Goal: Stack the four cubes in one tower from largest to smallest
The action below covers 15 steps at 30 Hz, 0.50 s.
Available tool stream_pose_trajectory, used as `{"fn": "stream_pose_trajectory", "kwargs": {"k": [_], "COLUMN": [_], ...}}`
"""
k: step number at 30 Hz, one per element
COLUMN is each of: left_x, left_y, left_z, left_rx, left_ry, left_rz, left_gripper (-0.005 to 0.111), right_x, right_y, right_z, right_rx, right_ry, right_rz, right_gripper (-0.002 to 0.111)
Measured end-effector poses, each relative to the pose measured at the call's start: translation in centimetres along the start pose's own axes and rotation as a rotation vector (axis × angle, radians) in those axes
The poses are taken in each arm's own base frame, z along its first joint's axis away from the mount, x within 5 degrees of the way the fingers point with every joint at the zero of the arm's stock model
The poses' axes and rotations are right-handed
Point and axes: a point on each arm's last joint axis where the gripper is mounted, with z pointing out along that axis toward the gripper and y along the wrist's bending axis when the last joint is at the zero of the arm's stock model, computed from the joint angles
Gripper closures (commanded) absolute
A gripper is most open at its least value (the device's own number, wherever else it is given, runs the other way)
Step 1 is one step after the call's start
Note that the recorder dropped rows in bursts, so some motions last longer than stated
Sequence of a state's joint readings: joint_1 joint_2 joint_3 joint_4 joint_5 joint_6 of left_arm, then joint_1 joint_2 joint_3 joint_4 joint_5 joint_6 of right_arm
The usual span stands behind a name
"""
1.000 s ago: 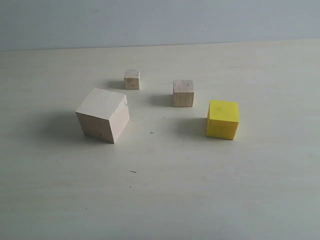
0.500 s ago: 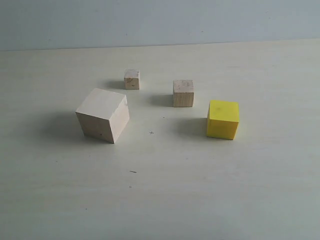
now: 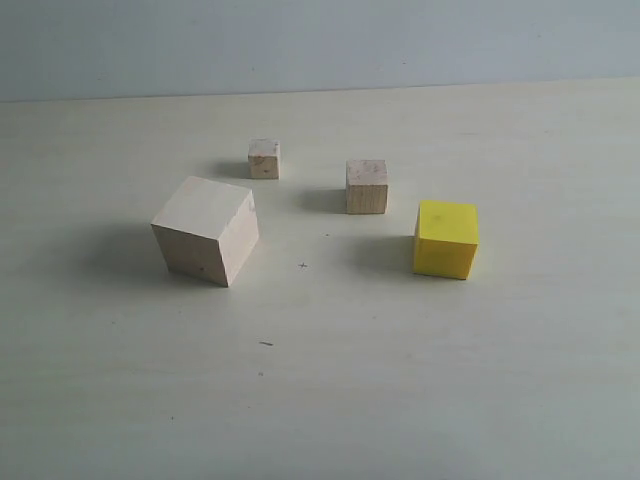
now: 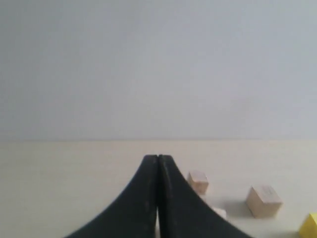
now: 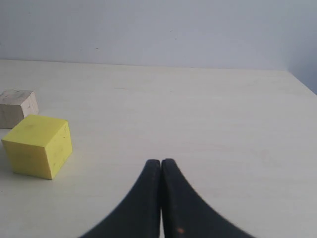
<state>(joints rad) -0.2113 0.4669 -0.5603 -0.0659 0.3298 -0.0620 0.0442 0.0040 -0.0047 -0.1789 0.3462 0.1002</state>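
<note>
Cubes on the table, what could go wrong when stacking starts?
The big wood cube sits turned compared with the yellow cube, so the yellow one may land askew. The left gripper and right gripper are shut; approaching like that could shove a cube. The tiny cube is easy to fumble.

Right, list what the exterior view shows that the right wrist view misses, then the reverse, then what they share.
Only the exterior view: the large wood cube and the tiny wood cube, standing apart on the table.
Only the right wrist view: the right gripper, jaws shut, holding nothing.
Both: the yellow cube and the small wood cube near it, not touching. Nothing is stacked yet.
</note>
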Motion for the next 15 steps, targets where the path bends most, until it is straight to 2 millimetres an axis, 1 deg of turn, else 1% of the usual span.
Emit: {"fn": "stream_pose_trajectory", "kwargs": {"k": [4, 8, 11, 15], "left_x": [1.2, 2.0, 2.1, 1.6], "left_y": [-1.0, -1.5, -1.6, -1.6], "left_z": [1.9, 3.3, 3.5, 3.7], "left_rx": [0.081, 0.114, 0.117, 0.118], "left_ry": [0.148, 0.236, 0.248, 0.188], "left_rz": [-0.039, -0.064, -0.065, -0.069], "left_gripper": [0.107, 0.107, 0.107, 0.107], "right_x": [0.0, 0.0, 0.0, 0.0], "right_y": [0.0, 0.0, 0.0, 0.0], "right_z": [0.0, 0.0, 0.0, 0.0], "right_rx": [0.0, 0.0, 0.0, -0.002], "right_ry": [0.0, 0.0, 0.0, 0.0], "right_rz": [0.0, 0.0, 0.0, -0.001], "right_gripper": [0.108, 0.108, 0.108, 0.108]}}
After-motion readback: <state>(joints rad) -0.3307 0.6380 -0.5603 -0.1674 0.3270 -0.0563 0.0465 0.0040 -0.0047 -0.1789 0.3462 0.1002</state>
